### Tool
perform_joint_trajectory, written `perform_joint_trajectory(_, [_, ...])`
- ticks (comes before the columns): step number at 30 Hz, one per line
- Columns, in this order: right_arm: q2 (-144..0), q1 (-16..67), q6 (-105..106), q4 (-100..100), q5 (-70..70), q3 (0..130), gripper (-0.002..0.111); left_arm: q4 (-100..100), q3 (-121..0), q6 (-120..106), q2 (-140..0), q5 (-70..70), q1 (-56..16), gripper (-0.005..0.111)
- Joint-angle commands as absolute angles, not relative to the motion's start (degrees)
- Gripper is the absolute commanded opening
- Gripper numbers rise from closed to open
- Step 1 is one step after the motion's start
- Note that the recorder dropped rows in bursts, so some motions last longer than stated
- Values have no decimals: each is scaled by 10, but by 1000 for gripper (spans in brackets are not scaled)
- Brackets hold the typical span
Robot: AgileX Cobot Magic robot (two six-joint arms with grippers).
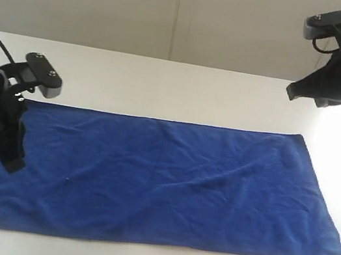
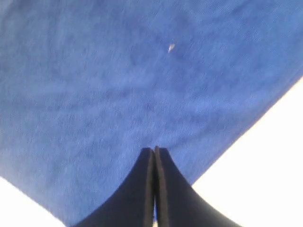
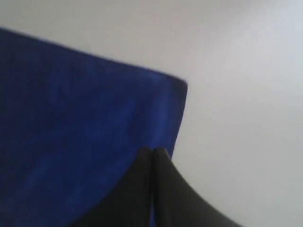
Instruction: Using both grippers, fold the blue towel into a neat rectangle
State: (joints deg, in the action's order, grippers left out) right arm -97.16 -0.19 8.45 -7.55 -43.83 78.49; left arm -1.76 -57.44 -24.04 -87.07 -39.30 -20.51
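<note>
On white table (image 1: pixel 164 87), rumpled rectangular blue towel (image 1: pixel 161 179) lies flat.

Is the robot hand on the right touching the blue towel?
Apart. The exterior view shows the right gripper up in the air, with white table showing between its tip and the blue towel.

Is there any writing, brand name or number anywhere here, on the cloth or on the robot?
No readable text anywhere.
The blue towel shows only a tiny pale speck, too small to read as anything.
The left arm's fingers and the right arm's fingers carry no lettering.
</note>
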Motion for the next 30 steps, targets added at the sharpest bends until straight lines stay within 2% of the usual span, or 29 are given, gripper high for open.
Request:
perform_joint_trajectory(1, [-918, 6, 57, -77, -499, 693, 0, 22, -541, -190, -856, -455, -189, 0])
perform_joint_trajectory(7, [-867, 6, 26, -77, -471, 566, 0, 50, -458, -162, -856, -397, -183, 0])
perform_joint_trajectory(12, [-865, 6, 24, -77, -436, 505, 0, 65, -444, -146, -856, -377, -183, 0])
perform_joint_trajectory(20, [-866, 6, 24, -84, -349, 455, 0, 208, -411, -12, -856, -339, -183, 0])
perform_joint_trajectory(26, [-905, 6, -92, -195, -365, 446, 0, 234, -390, 0, -857, -326, -183, 0])
perform_joint_trajectory(30, [-936, 6, -93, -193, -364, 446, 0, 285, -373, 57, -874, -300, -183, 0])
